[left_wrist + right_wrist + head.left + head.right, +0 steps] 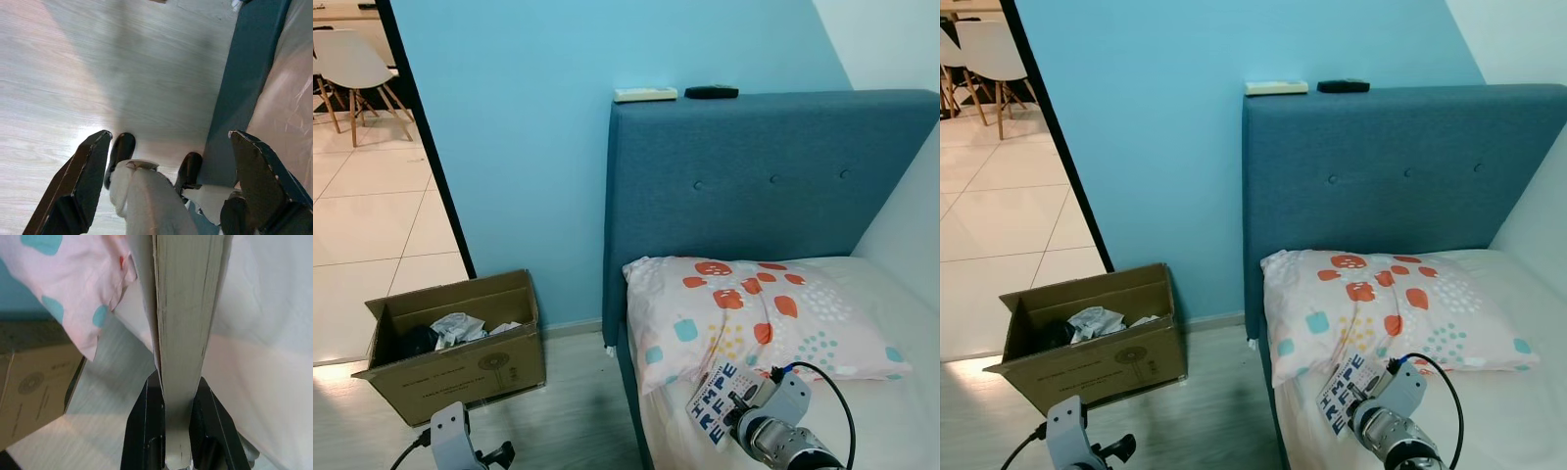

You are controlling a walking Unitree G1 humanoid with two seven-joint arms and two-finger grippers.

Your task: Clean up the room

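My right gripper [178, 423] is shut on a thin book [183, 308], seen edge-on between the two black fingers [146, 431]. From the head camera the book [715, 401] shows a white cover with blue letters, held just in front of the patterned pillow [754, 313] at the bed's near left corner. My left gripper [169, 133] hangs open over the wooden floor beside the blue bed frame [242, 88], holding nothing. An open cardboard box [460, 367] with crumpled paper and dark items inside stands on the floor left of the bed.
A blue padded headboard [764, 176] carries a white remote [644, 94] and a black one [711, 91] on its top edge. A doorway at the left opens onto a tiled room with a white chair [352, 59]. Wooden floor lies between box and bed.
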